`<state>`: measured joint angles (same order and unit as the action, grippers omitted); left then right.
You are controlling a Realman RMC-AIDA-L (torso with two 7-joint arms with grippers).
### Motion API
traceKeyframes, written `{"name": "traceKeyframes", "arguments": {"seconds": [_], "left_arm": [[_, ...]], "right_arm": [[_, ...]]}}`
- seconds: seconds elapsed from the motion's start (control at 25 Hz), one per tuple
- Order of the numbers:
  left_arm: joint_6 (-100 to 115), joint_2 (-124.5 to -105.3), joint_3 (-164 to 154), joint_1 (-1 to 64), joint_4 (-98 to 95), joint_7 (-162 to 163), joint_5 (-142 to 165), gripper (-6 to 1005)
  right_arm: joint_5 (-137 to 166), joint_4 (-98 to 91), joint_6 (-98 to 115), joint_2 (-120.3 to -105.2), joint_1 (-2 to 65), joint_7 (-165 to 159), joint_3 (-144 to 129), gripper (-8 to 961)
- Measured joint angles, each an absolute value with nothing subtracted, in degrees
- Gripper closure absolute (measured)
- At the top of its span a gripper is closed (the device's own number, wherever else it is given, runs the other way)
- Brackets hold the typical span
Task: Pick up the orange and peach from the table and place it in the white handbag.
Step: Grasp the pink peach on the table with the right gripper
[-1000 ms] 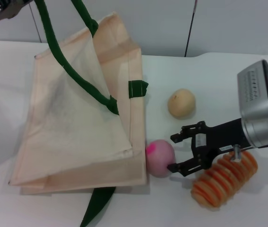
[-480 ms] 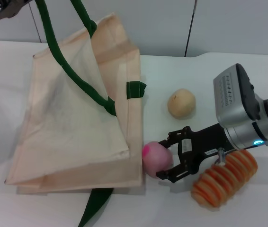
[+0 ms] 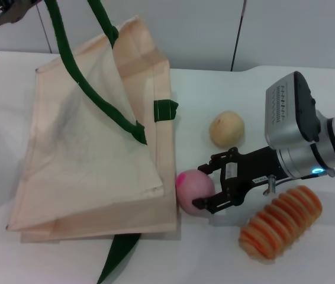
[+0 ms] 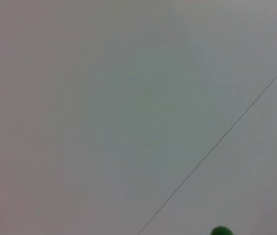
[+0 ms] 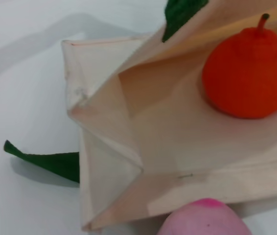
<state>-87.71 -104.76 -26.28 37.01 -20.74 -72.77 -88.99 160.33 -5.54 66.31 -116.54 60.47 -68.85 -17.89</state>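
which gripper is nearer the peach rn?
Right. The right gripper has its open fingers around the peach; the left gripper is out of view, up by the handbag's strap.

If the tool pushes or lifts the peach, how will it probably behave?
The peach is round and smooth, so it probably rolls toward the white handbag if nudged. The open right tool brackets it, so an off-centre squeeze may let it slip out.

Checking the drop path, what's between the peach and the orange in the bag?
Right wrist view: only the white handbag's front edge separates the peach from the orange.
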Motion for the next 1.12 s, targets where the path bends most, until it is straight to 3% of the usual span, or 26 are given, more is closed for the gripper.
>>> {"name": "traceKeyframes", "arguments": {"seconds": [0.2, 0.32, 1.12], "left_arm": [[-87.71, -104.76, -26.28, 36.98, -20.74, -72.77, -89.02, 885], [-87.71, -104.75, -26.28, 36.97, -20.74, -72.77, -89.03, 885], [-87.71, -104.67, -26.28, 36.75, -20.74, -72.77, -89.03, 885]], "right_arm": [[160.79, -5.53, 65.95, -116.54, 60.55, -69.82, -18.21, 127], [160.88, -5.53, 65.92, -116.54, 60.56, -70.02, -18.58, 267], [160.92, -5.74, 67.33, -116.36, 60.56, -71.70, -22.68, 384]]}}
